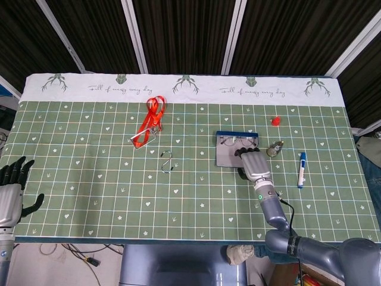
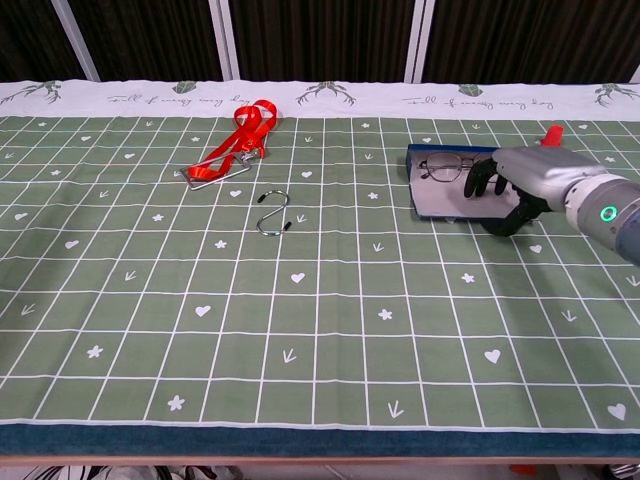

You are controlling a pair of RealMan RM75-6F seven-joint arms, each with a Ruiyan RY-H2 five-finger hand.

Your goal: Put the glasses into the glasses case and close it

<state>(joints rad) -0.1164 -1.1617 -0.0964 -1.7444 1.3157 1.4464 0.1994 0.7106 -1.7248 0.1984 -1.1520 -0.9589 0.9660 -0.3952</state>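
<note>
head view, tablecloth [image 1: 107, 89] print reads "full of energy every day"

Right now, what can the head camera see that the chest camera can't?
Only the head view shows the left hand waiting over the table's left end, the blue-and-white pen and a small metal object by the case. Only the chest view shows the side of the right hand. Both share the glasses in the open glasses case, the red lanyard, the S-hook and a small red thing.
</note>
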